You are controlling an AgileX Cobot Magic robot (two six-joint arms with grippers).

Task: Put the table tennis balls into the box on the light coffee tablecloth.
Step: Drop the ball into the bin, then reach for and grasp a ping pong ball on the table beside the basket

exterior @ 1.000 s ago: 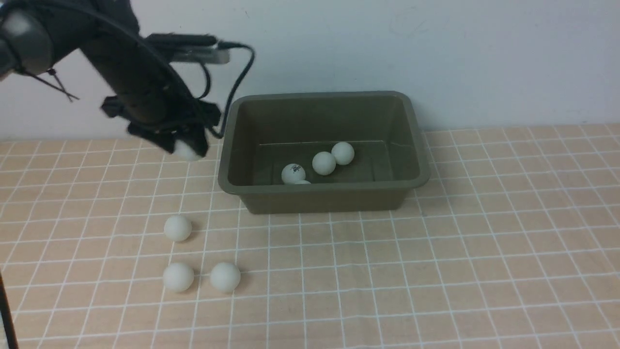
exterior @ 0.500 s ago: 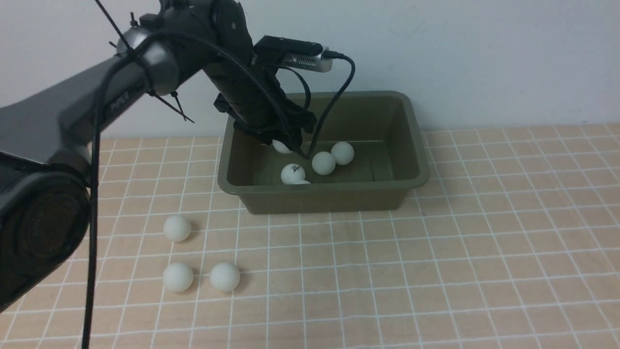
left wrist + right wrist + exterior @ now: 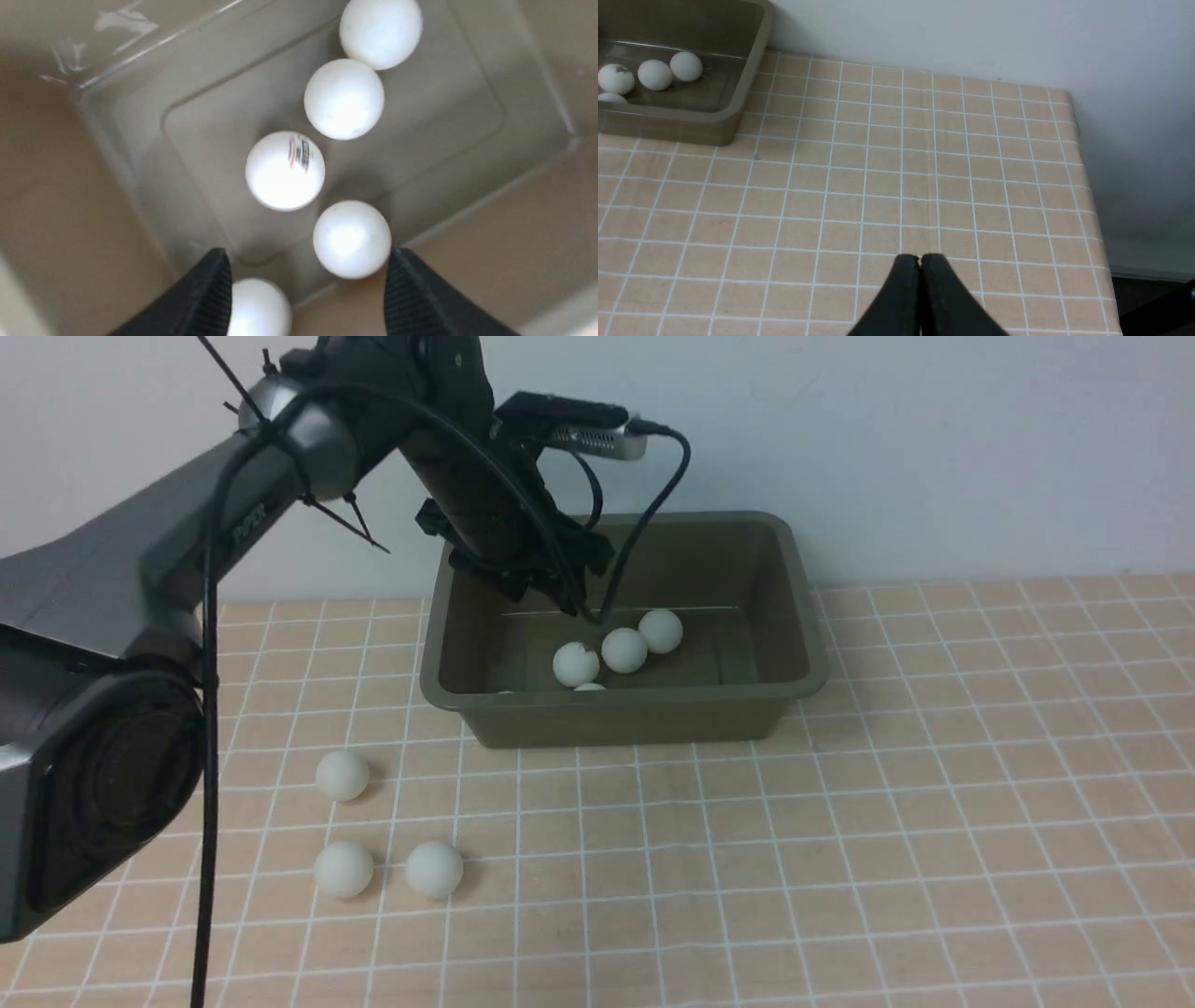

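The right gripper [image 3: 920, 262] is clenched with nothing in it, over the cloth [image 3: 653, 933]; it can best keep out of the way. Two balls lie near on the cloth, the left one [image 3: 344, 870] and the right one [image 3: 433, 870], apart from each other. A third ball [image 3: 343, 775] sits a little beyond the left one. All three are the left arm's work to come.

Farther off stands the box [image 3: 616, 717], with five balls inside. The left gripper [image 3: 310, 261] hangs over it, released, its fingers well parted and no ball gripped between them. The step in hand looks like finishing a drop. Done well, it means rising straight up with the fingers spread, so they drag neither the ball by one fingertip [image 3: 256, 308] nor the wall. Clear the rim fully before swinging left; the looping cable [image 3: 560, 555] could snag there. Then come down squarely over the third ball, since a lopsided touch may roll it.
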